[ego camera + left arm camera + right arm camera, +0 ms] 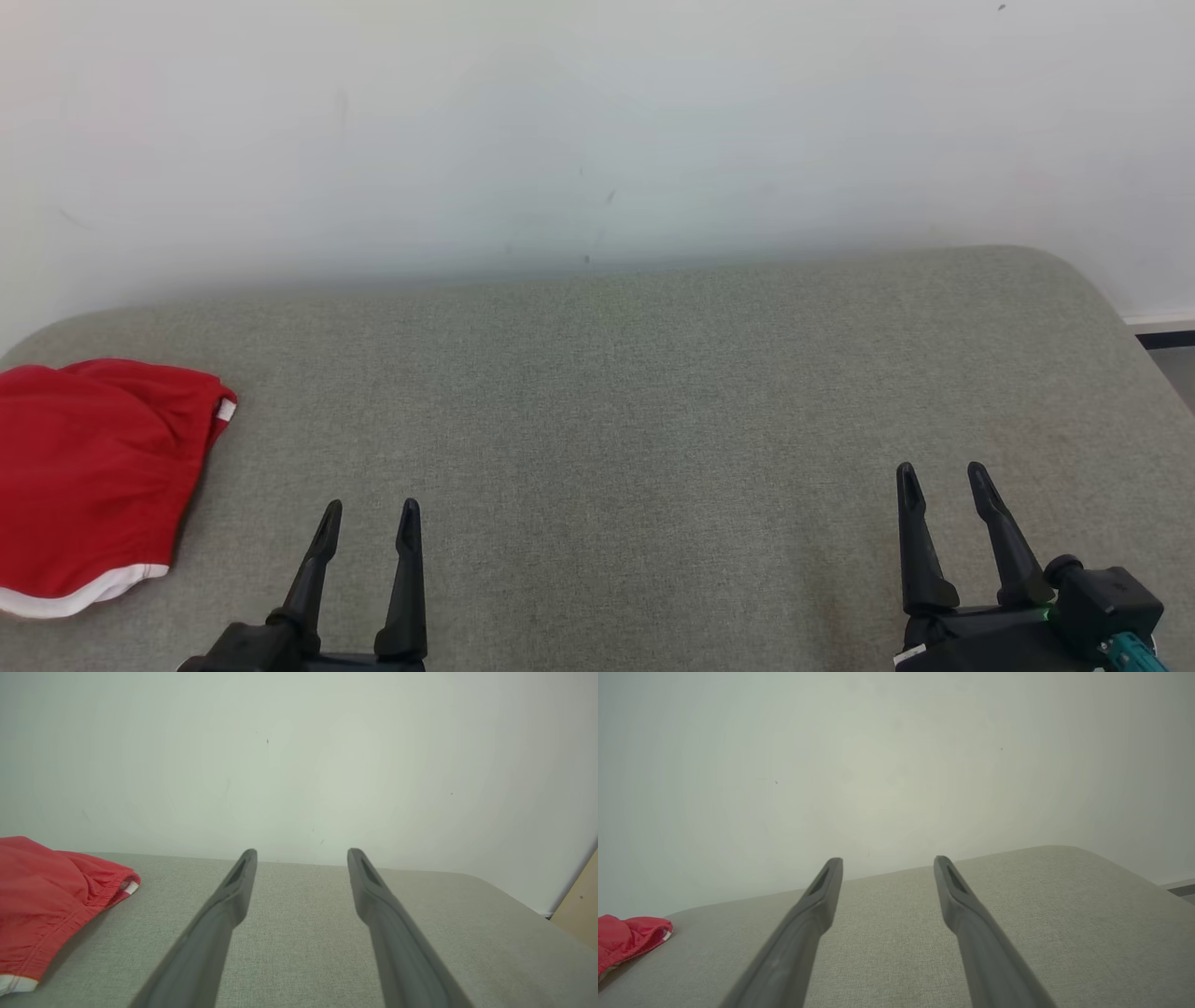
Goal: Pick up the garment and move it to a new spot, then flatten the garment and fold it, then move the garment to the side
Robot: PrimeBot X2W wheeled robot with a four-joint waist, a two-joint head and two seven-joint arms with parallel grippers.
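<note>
- I am watching the garment (93, 476) lying at the left edge of the bench (653, 392). It is red, with a white hem (84, 593) toward the near edge and a small white tab (226, 409) on its right side. Neither claw is touching it.
- The left gripper (371, 509) is hovering over the near edge, near the cloth's right side, fingers spread and holding nothing. The right gripper (941, 469) is hanging well apart, toward the near right corner, spread the same way and also empty.
- I am reading this as the reach for the pick-up. The cloth is lying doubled and fairly tidy, though, so it might be already set aside; I cannot tell which.
- To pick it up, I am planning to swing the left claw across and come down on the gathered band beside the tab, where the layers are bunching. That should pinch cloth rather than upholstery.
- I am aiming to carry it to the bare middle of the bench, where both arms are reaching comfortably for the flattening.
- The head view is giving me both claws and part of the hem at once, which is good for judging the sideways reach.
- The left wrist view is giving me what the head view is flattening: the elastic puckers along the band, the shadow under the cloth's lifted edge, and a beige panel (577, 900) past the bench's right end.
- The right wrist view is showing the garment small at its far left, which is confirming that this arm is standing far from it.
</note>
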